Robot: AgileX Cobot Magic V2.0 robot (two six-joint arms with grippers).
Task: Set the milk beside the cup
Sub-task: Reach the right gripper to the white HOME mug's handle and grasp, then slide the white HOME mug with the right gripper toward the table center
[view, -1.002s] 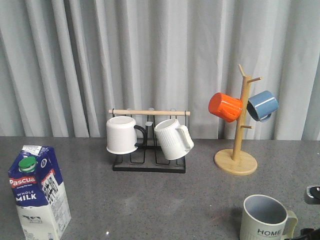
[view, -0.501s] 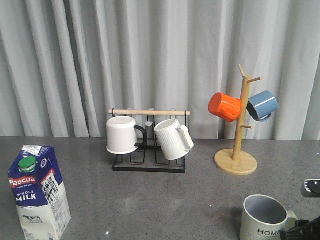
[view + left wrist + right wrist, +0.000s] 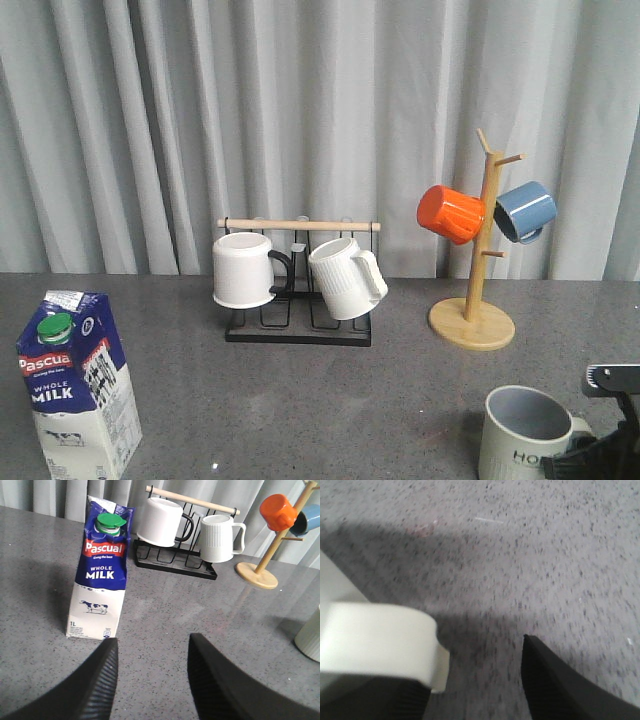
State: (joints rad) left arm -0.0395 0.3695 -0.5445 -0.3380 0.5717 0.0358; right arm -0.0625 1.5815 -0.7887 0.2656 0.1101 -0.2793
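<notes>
The milk (image 3: 75, 385), a tall blue-and-white carton with a green cap, stands upright at the table's front left. In the left wrist view the milk (image 3: 102, 570) is ahead of my left gripper (image 3: 152, 639), which is open and holds nothing, a short gap away. The cup (image 3: 525, 428), a pale cream mug with a greyish inside, sits at the front right. My right gripper (image 3: 588, 460) is low beside its handle. In the right wrist view the cup's handle (image 3: 375, 637) lies over one finger (image 3: 395, 702), and the right gripper (image 3: 475, 670) is open.
A black rack (image 3: 298, 325) with a wooden bar holds a white mug (image 3: 243, 270) and a ribbed white mug (image 3: 345, 278) at the back centre. A wooden mug tree (image 3: 472, 322) carries an orange mug (image 3: 450, 213) and a blue mug (image 3: 524, 210). Grey curtains hang behind.
My right gripper has come further into the front view, against the cup's handle. The cup has shifted slightly left. The milk and left gripper have not moved.
</notes>
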